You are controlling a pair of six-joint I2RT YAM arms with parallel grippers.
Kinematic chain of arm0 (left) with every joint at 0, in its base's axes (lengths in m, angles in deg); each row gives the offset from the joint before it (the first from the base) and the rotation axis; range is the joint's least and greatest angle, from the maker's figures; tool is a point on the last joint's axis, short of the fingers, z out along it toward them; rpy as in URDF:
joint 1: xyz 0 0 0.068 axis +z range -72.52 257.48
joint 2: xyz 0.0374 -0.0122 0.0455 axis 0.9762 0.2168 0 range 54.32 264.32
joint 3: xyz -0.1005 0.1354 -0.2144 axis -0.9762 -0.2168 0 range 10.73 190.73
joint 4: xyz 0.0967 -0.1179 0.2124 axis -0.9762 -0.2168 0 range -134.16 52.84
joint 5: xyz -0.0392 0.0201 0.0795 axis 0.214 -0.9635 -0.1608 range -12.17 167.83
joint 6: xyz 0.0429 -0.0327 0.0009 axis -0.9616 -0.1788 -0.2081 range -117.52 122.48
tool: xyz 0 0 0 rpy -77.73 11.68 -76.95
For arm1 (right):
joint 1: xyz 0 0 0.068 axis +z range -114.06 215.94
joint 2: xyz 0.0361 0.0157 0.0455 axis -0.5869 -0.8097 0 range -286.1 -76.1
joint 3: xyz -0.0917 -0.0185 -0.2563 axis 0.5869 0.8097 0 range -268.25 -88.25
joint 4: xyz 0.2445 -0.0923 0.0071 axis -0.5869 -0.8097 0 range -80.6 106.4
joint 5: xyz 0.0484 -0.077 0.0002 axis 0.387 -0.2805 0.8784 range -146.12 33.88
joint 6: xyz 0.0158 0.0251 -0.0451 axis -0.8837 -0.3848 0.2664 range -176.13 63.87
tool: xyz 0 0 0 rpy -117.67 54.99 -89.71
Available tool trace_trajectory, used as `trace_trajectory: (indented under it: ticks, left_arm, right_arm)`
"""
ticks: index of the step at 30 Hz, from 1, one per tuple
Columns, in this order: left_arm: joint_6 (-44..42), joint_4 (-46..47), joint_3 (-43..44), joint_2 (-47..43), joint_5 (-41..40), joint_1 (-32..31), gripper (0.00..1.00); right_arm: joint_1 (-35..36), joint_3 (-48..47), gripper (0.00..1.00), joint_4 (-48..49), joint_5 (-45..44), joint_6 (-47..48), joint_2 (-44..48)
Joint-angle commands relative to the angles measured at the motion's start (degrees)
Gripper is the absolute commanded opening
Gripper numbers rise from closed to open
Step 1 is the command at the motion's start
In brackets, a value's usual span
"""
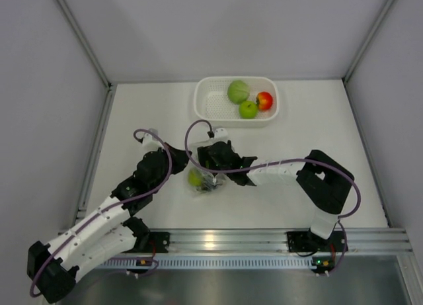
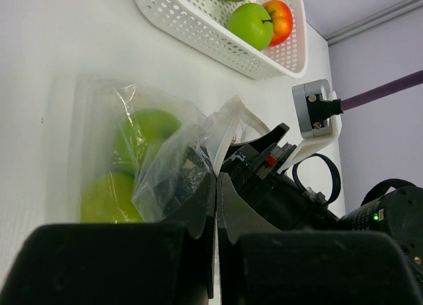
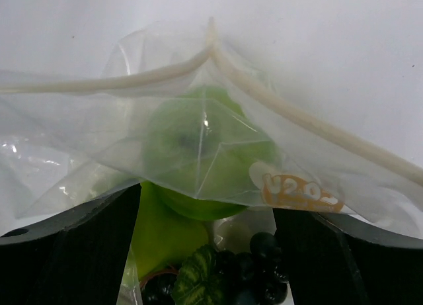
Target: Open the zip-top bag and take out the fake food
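On the table, below the white basket at upper centre, the zip-top bag lies at the frame's middle, the left gripper pinching its film, the right gripper spread wide at its mouth, green fake food and grapes inside.

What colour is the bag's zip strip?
Cream to off-white. The zip strip shows best in the right wrist view.

We log the left arm angled inward with its elbow bent. The left gripper pinches zip-top bag film. The right arm is folded leftward, with the right gripper fingers spread wide.
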State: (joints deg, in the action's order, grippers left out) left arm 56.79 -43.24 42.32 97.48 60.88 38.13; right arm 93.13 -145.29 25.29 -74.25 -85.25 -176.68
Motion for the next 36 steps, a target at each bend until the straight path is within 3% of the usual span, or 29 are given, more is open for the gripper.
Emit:
trace_trajectory:
  ticks: [1, 9, 13, 18, 24, 30, 36]
  left_arm:
    - [-1.13, 1.60, -0.57, 1.05, -1.42, 0.15, 0.00]
    - [-1.39, 1.96, -1.53, 2.55, -0.72, 0.15, 0.00]
    - [-1.92, 2.84, -2.15, 3.51, 0.86, 0.15, 0.00]
    - [-2.36, 3.10, -2.76, 4.48, 1.39, 0.15, 0.00]
    - [-2.89, 3.19, -2.94, 5.10, 2.09, 0.15, 0.00]
    - [-3.33, 2.84, -3.56, 3.69, 1.92, 0.24, 0.00]
    - [-3.50, 1.43, -3.21, 2.29, 0.96, 0.24, 0.00]
  right_arm:
    - [-0.59, -3.17, 0.81, 5.70, -5.16, -5.15, -1.90]
    - [-0.85, -7.30, 0.85, 6.40, -7.18, -7.00, -5.77]
    - [-1.99, -11.15, 0.93, 6.76, -6.83, -7.35, -9.02]
    - [-4.01, -15.64, 0.93, 6.32, -5.78, -8.14, -14.82]
    - [-6.30, -26.18, 0.91, -1.32, -8.85, -8.40, -22.11]
    - [-7.70, -27.43, 0.89, -1.77, -9.64, -7.27, -24.40]
    - [-7.88, -24.02, 0.55, 3.66, -6.40, -2.26, -23.53]
